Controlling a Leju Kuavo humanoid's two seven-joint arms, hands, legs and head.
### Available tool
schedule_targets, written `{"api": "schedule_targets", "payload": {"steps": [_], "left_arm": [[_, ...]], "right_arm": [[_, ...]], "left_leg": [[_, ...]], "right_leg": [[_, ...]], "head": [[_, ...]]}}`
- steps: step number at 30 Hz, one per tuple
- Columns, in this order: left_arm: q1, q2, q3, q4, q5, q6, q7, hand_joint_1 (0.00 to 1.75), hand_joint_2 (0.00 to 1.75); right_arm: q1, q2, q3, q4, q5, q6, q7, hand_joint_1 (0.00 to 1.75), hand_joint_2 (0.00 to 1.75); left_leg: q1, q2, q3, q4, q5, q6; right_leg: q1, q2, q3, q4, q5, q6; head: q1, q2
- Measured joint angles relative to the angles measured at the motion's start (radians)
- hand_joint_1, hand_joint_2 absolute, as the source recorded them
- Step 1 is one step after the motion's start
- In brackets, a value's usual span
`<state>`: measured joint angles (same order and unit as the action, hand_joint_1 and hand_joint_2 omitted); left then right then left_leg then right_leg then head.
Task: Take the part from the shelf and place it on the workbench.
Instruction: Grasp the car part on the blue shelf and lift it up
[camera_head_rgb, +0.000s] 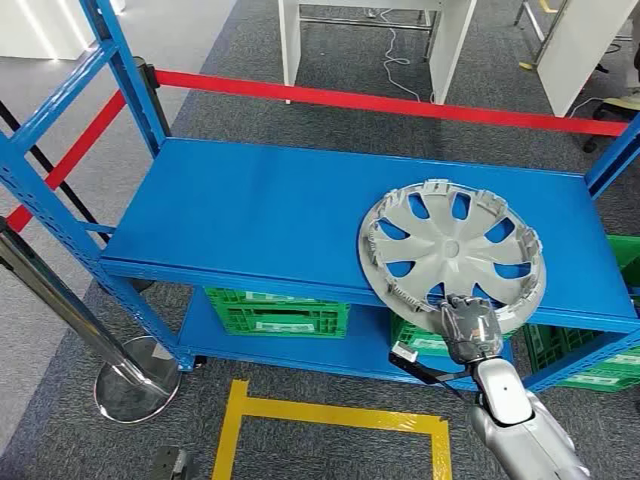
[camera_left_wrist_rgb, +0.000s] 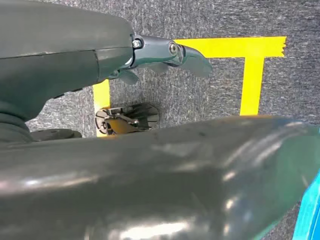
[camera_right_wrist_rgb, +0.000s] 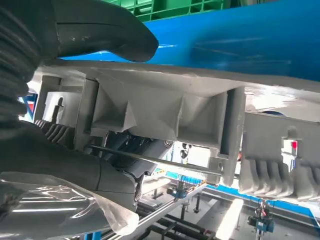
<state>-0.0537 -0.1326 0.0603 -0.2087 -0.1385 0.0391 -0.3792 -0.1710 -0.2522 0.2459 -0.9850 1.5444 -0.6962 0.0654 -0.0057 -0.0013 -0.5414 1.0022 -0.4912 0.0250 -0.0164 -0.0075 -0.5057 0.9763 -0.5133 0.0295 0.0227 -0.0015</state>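
- Left hand (camera_left_wrist_rgb: 166, 52) is hanging low over the grey carpet and yellow tape (camera_left_wrist_rgb: 252, 75), fingers loose, holding nothing.
- Right hand (camera_head_rgb: 469, 328), lower right of the head view, is gripping the hubcap's (camera_head_rgb: 451, 245) near rim.
- Hubcap is lying on the blue shelf (camera_head_rgb: 249, 210), right side.

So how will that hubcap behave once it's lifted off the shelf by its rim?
The silver hubcap looks thin, moulded and openwork, so probably light for its size. Held at one edge by the right robot hand, it may sag or swing. Its thin rim clips look breakable, and the smooth finish could slip.
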Motion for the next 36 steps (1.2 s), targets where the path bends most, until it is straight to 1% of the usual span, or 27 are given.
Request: {"api": "schedule_targets", "payload": {"steps": [6,8,10,13,16,21,26,36], "left_arm": [[-0.001,-0.002,0.0,0.0,0.01,0.0,0.0,0.0,0.0],[-0.002,-0.003,0.0,0.0,0.012,0.004,0.0,0.0,0.0],[-0.002,-0.004,0.0,0.0,0.016,0.014,0.0,0.0,0.0],[-0.003,-0.007,0.001,0.0,0.024,0.033,0.0,0.0,0.0],[-0.008,-0.015,0.001,0.0,0.03,0.044,0.0,0.0,0.0],[-0.004,-0.02,0.001,0.0,0.034,0.043,0.0,0.0,0.0],[-0.004,-0.022,0.001,0.0,0.034,0.041,0.0,0.0,0.0],[-0.004,-0.023,0.001,0.0,0.032,0.043,0.008,0.0,0.0]], "right_arm": [[0.014,0.001,0.007,-0.036,0.025,0.0,0.023,1.75,1.75],[0.024,0.003,0.009,-0.061,0.027,0.0,0.01,1.75,1.75],[0.06,0.01,0.004,-0.176,0.026,0.0,-0.029,1.75,1.75],[0.108,0.037,-0.008,-0.448,0.028,0.0,-0.115,1.75,1.75],[0.137,0.07,-0.012,-0.645,0.028,0.0,-0.185,1.75,1.75],[0.15,0.094,-0.01,-0.865,0.027,0.001,-0.218,1.75,1.75],[0.163,0.1,-0.011,-0.956,0.027,0.002,-0.22,1.75,1.75],[0.17,0.103,-0.005,-1.024,0.027,0.002,-0.22,1.75,1.75]], "left_leg": [[0.0,0.0,0.0,0.0,0.0,0.0],[0.0,-0.001,-0.001,0.0,0.0,0.0],[0.0,-0.003,-0.003,0.0,0.0,0.0],[0.0,0.0,-0.005,0.0,0.001,0.0],[0.0,-0.003,-0.006,0.0,0.001,0.0],[0.001,-0.005,-0.006,0.0,0.001,0.0],[-0.001,-0.005,-0.006,0.0,0.001,0.0],[-0.001,-0.005,-0.005,0.0,0.001,0.0]], "right_leg": [[0.0,0.0,0.0,0.0,0.0,0.0],[0.0,-0.001,0.0,0.0,0.0,0.0],[0.0,-0.003,-0.001,0.001,0.0,0.0],[0.0,0.001,-0.006,0.001,0.0,0.0],[0.0,-0.003,-0.006,0.001,0.0,0.0],[0.001,-0.005,-0.005,0.001,-0.001,0.0],[-0.001,-0.004,-0.005,0.001,-0.001,0.0],[-0.002,-0.004,-0.005,0.001,-0.001,0.001]], "head": [[0.0,0.0],[0.0,0.0],[0.0,0.0],[0.0,0.0],[0.0,0.0],[0.0,0.0],[0.0,0.0],[0.0,0.0]]}}
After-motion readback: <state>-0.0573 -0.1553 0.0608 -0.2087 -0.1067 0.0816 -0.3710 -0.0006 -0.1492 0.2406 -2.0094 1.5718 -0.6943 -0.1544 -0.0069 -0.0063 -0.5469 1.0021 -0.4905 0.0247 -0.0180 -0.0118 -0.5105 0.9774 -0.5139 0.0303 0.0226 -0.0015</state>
